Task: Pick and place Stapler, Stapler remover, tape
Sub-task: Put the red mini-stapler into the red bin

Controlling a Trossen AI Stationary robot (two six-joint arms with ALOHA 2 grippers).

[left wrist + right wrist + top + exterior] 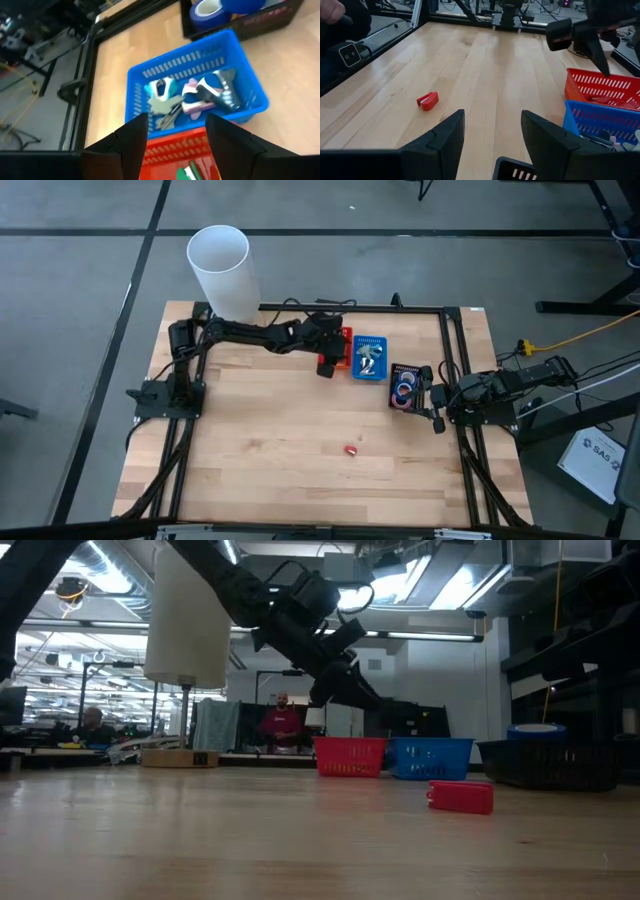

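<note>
A small red stapler (351,450) (427,100) lies flat on the wooden table, near the middle and toward the front. At the far side, three baskets stand in a row. The red basket (346,340) holds a green and white thing (192,172). Several stapler removers (200,95) lie in the blue basket (370,358). In the black basket (408,387) are rolls of tape (207,9). My left gripper (177,130) (327,365) hangs open above the red basket, with nothing between its fingers. My right gripper (492,125) (437,405) waits open at the table's right edge.
A tall white cylinder (225,270) stands at the table's far left corner. A black frame (450,360) runs along the table's edges. Bare wood lies around the red stapler. People sit in the room beyond the table.
</note>
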